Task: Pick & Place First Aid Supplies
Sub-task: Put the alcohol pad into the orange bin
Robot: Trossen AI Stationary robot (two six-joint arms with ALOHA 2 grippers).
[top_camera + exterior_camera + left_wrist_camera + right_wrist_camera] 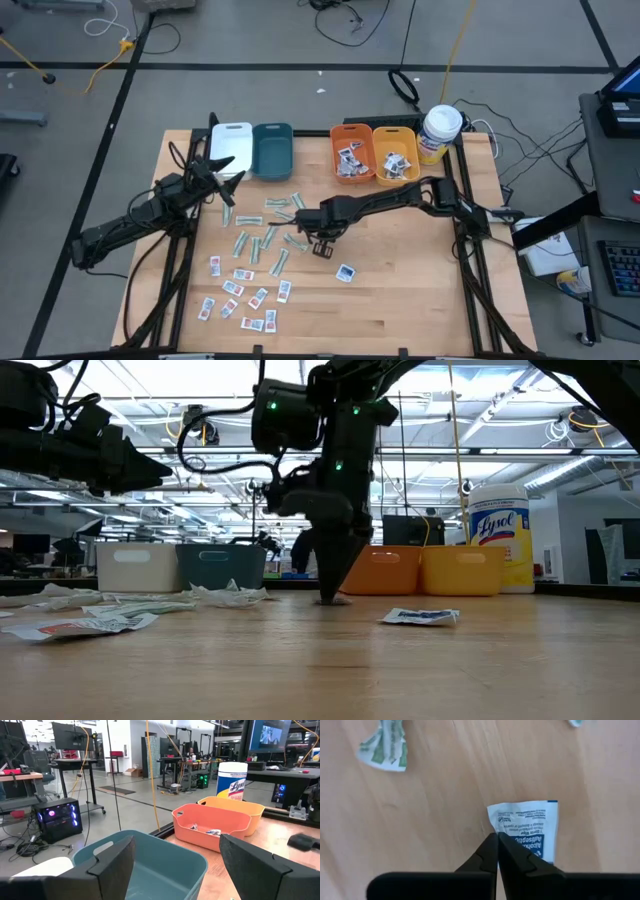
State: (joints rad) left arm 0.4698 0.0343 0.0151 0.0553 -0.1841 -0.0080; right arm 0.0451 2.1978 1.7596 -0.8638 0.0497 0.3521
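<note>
Your right gripper (pixel 497 851) is down at the table's middle with its fingertips pinched together on the edge of a white antiseptic packet (pixel 530 827) lying flat on the wooden table (pixel 400 290). The packet extends forward and to one side of the tips, its long axis roughly along the fingers. Your left gripper (pixel 175 865) waits partly open beside the teal bin (pixel 165 870), farther from the packet.

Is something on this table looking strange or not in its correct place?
Mostly no. The packets lie scattered loose on the table, awaiting sorting. One blue-print packet has a folded corner beside the right gripper, whose fingertips are together on it. The left gripper waits open near the teal bin.
</note>
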